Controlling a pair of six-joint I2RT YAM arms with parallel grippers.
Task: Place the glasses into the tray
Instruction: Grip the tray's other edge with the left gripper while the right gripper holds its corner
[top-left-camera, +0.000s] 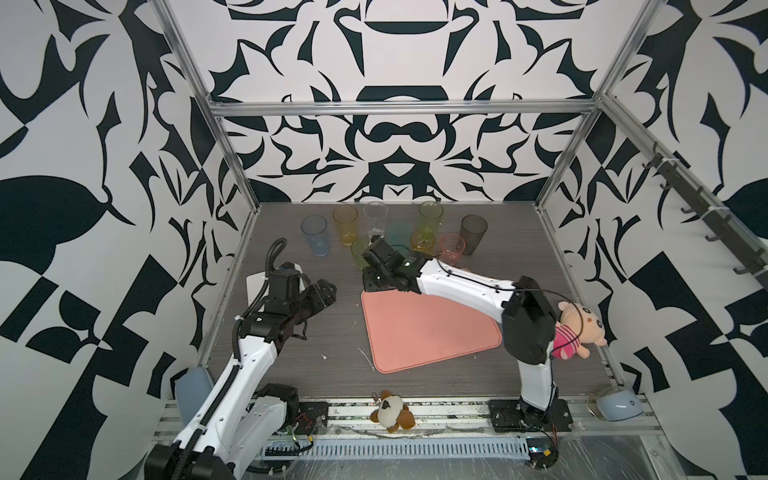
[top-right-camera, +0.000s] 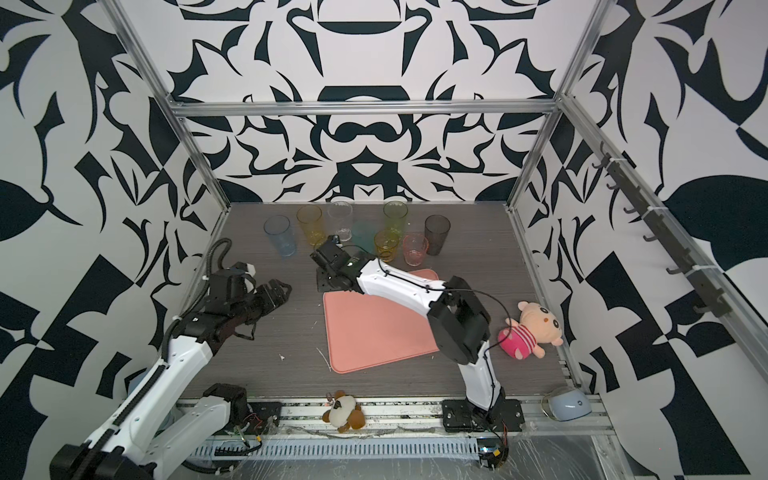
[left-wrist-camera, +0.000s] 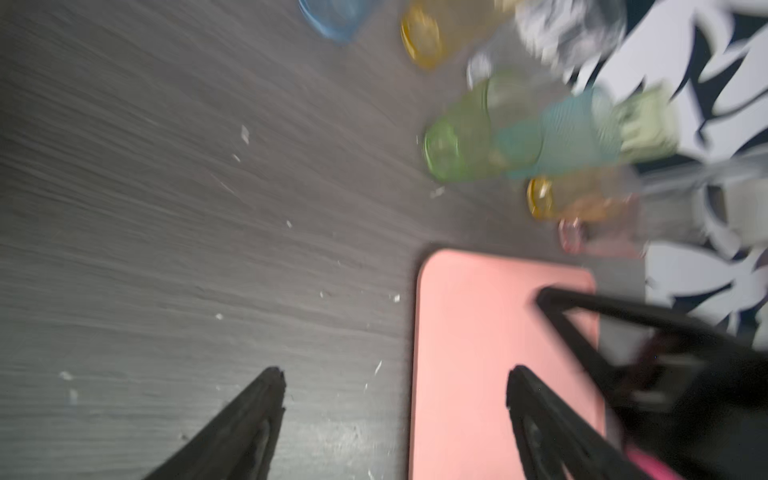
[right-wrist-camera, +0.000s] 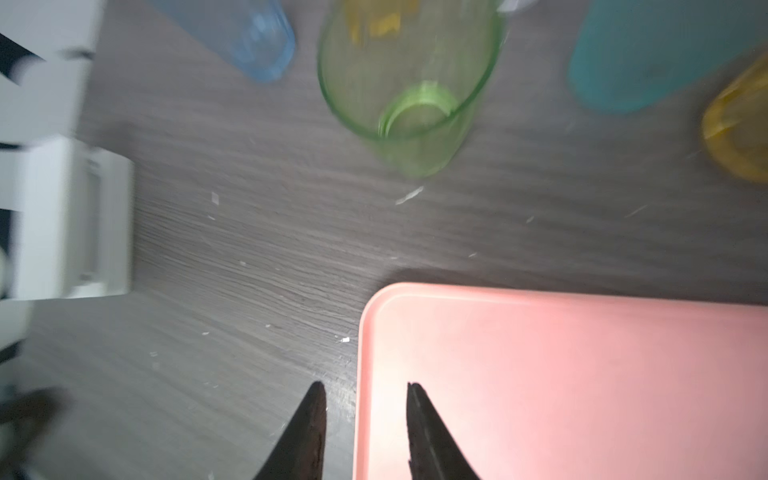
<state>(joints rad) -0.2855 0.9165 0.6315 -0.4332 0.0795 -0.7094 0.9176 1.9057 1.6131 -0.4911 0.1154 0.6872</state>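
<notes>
All nine glasses (top-left-camera: 398, 232) stand upright in a tight bunch along the far edge of the table (top-left-camera: 324, 332), and the tray (top-left-camera: 428, 328) lies bare nearer the middle, so nothing has been placed.

The right gripper (right-wrist-camera: 365, 386) hangs over the tray's far left corner with its jaws parted only narrowly and nothing between them. The left gripper (left-wrist-camera: 395, 372) hovers by the tray's left edge, spread wide and empty.

My main worry is the short green glass (right-wrist-camera: 407, 95), the one closest to that corner. As I judge it, the right jaws are too narrow to straddle it, so going in like this would shove it rather than take it. It would then tip into the blue glass (right-wrist-camera: 249, 37) or the teal glass (right-wrist-camera: 648, 58) just beside it (packed tumblers go down like skittles).

The second risk is the right forearm (top-left-camera: 461, 286). It stretches across the tray close to the pink glass (top-left-camera: 451, 247), and a sideways swing could clip that glass.

Third, both grippers sit near the same tray corner, and if I send both for the green glass they may knock together.

Lastly, smooth see-through walls probably slip under a light pinch, and a grip near the rim could let the glass swing and drop short of the tray.
</notes>
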